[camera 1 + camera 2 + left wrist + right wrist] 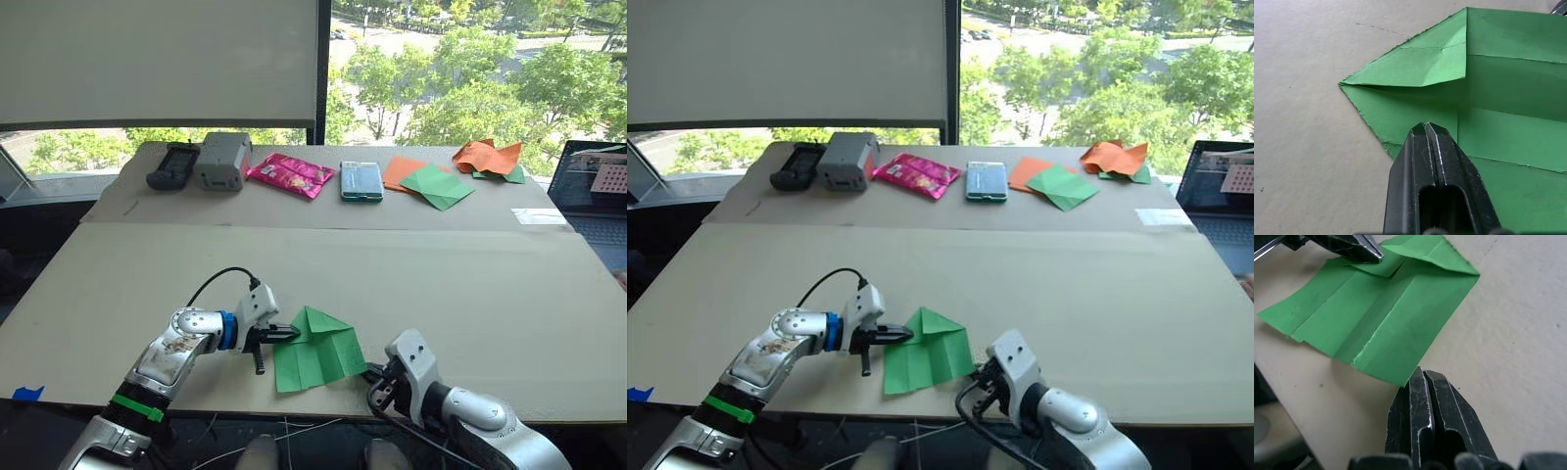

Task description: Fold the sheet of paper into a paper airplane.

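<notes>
Worktop (441,284): we see it carrying everything.
Sheet of paper (318,354): near the front edge, partly folded to a point.
Left claw (287,334): pressed together, tips on the sheet's left edge.
Right claw (1422,377): fingers together, just beside the sheet's corner.

Light source: strong daylight through the window (470,69) beyond the bench (392,274); the trees outside are very bright, nearly washed out.
Blind: the pale roller blind (157,59) is evenly lit, without glare.
Bench surface: bright and flat-toned in the head views, with soft, short shadows under the far items.
Near edge: the area below the bench front is dark.
Left wrist view: the sheet of paper (1498,98) is sharp, a soft shadow under its raised flap; the left claw (1431,128) shows thin glints along its edges.
Right wrist view: the right claw (1422,374) is slightly soft, the paper clear.
</notes>
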